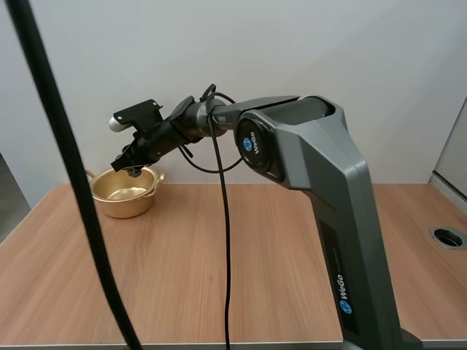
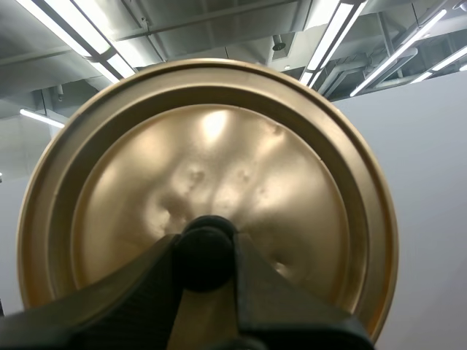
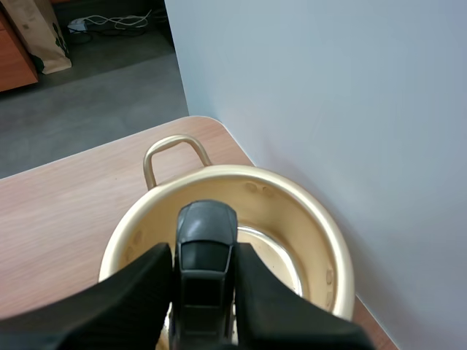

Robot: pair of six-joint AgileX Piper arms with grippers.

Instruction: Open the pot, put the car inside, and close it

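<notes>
The gold pot stands open at the table's far left, close to the wall. My right gripper hangs just above its mouth. In the right wrist view this gripper is shut on a small dark toy car, held over the pot's rim and hollow inside. One looped pot handle points toward the table's corner. In the left wrist view my left gripper is shut on the black knob of the gold lid, which is held up in the air, away from the pot.
The wooden table stretches wide to the right of the pot. A round cable hole lies near its right edge. A white wall rises directly behind the pot, and the table's corner is close beside it.
</notes>
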